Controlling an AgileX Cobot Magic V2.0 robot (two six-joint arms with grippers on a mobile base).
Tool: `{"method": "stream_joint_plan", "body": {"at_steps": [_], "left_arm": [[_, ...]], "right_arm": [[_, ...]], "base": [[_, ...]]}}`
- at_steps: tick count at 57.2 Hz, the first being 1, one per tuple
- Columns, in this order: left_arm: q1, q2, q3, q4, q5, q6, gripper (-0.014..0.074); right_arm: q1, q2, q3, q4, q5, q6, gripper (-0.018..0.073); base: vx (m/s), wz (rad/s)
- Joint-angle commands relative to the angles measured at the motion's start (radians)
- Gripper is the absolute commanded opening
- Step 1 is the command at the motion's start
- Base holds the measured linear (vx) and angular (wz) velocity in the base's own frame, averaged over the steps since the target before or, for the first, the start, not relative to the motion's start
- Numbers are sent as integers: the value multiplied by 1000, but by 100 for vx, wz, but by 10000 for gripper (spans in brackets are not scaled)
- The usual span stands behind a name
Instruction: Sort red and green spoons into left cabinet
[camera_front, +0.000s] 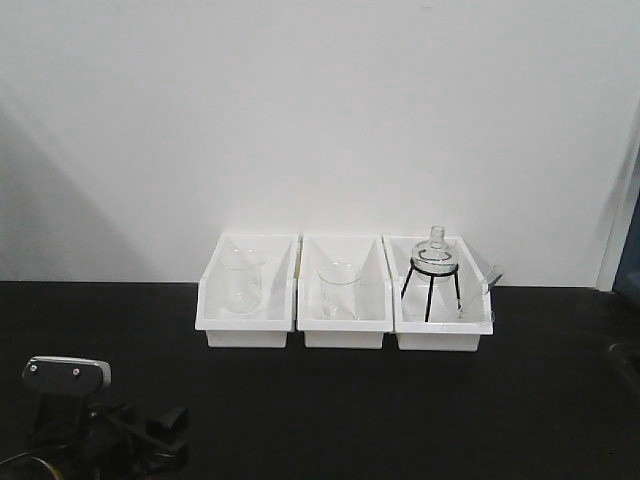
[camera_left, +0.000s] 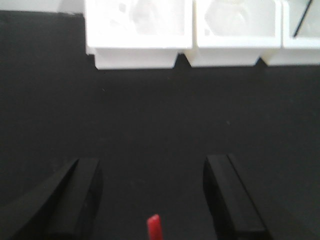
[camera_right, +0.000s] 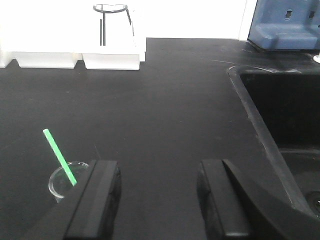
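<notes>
Red spoon (camera_left: 154, 227): only a bright red tip shows, at the lower frame edge between the jaws.
Green spoon (camera_right: 59, 156): thin bright green handle, tilted in clear cup (camera_right: 56, 183).
Left gripper (camera_left: 150, 172): spread wide, empty.
Right gripper (camera_right: 157, 175): spread wide, empty.

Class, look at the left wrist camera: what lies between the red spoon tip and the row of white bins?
Only bare black countertop separates the red spoon from the white bins, shown in the left wrist view.

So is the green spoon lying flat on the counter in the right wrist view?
No, the green spoon leans out of a small clear cup standing on the black counter.
</notes>
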Motion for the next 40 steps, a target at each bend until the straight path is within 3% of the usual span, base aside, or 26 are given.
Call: {"method": "stream_joint_plan", "body": {"at_steps": [1, 24, 40], "left_arm": [[-4, -23, -29, 66, -80, -60, 552], [-4, 21, -29, 85, -26, -93, 512], [-4, 21, -29, 85, 22, -93, 295]], "right_arm": [[2, 14, -35, -10, -75, -7, 427], [2, 14, -35, -10, -75, -7, 424], [2, 15, -35, -4, -116, -6, 417]], "base": [[0, 0], [0, 0], [0, 0]]}}
